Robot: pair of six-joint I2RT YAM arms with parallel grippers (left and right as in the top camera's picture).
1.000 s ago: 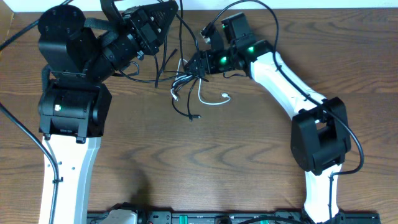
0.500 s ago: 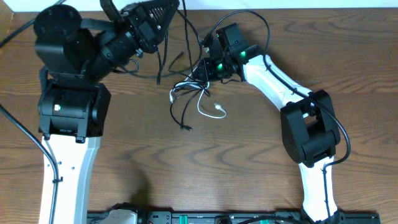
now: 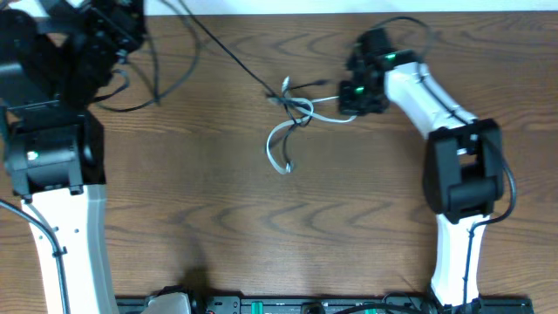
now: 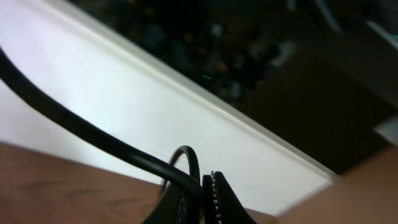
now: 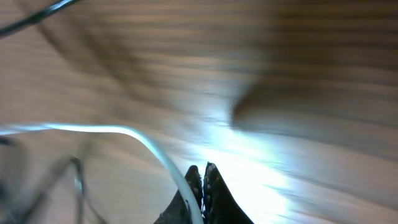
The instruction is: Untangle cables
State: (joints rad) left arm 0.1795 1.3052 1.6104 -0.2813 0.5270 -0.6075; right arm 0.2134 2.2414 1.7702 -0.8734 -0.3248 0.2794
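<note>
One black cord (image 3: 228,54) taut; white cord (image 3: 272,142) looped.

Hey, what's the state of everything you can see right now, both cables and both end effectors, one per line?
black cable: pulled straight, tangled at its far end
white cable: slack and looped, caught in the tangle
left end effector: shut on black cable
right end effector: shut on white cable
</note>
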